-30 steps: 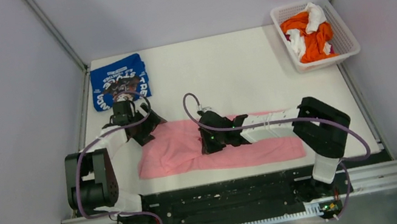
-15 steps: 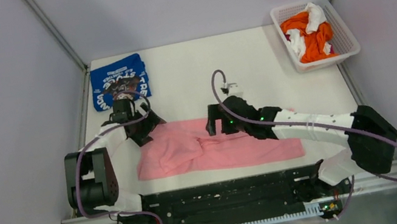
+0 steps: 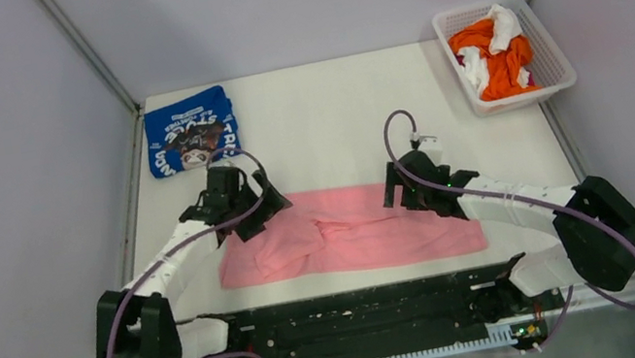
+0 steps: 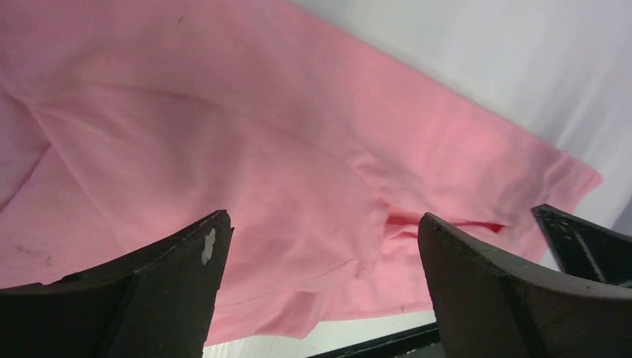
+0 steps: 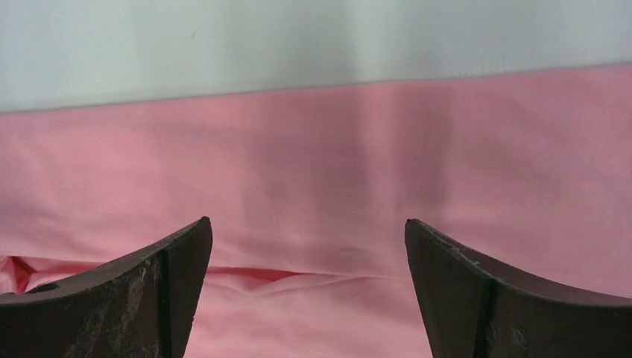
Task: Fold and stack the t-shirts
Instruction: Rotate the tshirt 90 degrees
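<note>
A light pink t-shirt (image 3: pixel 353 237) lies as a long, partly folded strip across the near half of the white table (image 3: pixel 332 117), with a rumpled fold left of its middle. My left gripper (image 3: pixel 259 215) hovers open over its upper left edge; the left wrist view shows pink cloth (image 4: pixel 298 134) beneath the spread gripper (image 4: pixel 320 224), nothing held. My right gripper (image 3: pixel 395 193) stands open above the shirt's upper right part, and in the right wrist view the gripper (image 5: pixel 305 224) frames a crease in the cloth (image 5: pixel 313 149). A folded royal blue t-shirt (image 3: pixel 190 130) with white lettering lies at the back left.
A white lattice basket (image 3: pixel 560 67) at the back right corner holds orange and white clothes (image 3: pixel 493 49). Grey walls close in the table on both sides and behind. The black arm mount (image 3: pixel 357 315) runs along the near edge.
My right gripper has opened and drawn back to the right, away from the shirt's rumpled middle. My left gripper has shifted right and nearer, over the shirt's upper left edge.
</note>
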`<state>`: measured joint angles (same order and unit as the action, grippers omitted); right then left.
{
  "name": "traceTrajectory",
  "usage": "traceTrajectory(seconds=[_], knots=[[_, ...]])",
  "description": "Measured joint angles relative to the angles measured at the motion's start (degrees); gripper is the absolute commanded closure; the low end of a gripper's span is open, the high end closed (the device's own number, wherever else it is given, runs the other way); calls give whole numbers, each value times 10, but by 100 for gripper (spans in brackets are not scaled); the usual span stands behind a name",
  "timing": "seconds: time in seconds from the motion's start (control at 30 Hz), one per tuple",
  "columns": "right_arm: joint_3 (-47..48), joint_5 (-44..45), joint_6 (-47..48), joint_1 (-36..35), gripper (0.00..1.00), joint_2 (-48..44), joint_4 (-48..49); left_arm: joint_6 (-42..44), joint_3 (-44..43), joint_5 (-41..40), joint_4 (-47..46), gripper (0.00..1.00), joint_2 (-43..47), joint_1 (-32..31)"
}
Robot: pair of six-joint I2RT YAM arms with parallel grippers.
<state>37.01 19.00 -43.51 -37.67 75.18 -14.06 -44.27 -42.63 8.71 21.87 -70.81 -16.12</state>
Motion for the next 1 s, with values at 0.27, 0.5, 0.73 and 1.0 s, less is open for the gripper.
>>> traceTrajectory(seconds=[0.27,0.5,0.73,1.0], knots=[[-14,-3,15,3,1,41,47,-34,-15,4,-15,1,-137,2],[-42,-43,29,9,1,18,83,-49,-257,7,15,1,-349,-2],[-85,-163,44,3,1,-25,128,-57,-647,7,42,1,-612,-34],[-72,-311,76,-78,1,26,196,-154,-927,46,-98,1,-829,-71]])
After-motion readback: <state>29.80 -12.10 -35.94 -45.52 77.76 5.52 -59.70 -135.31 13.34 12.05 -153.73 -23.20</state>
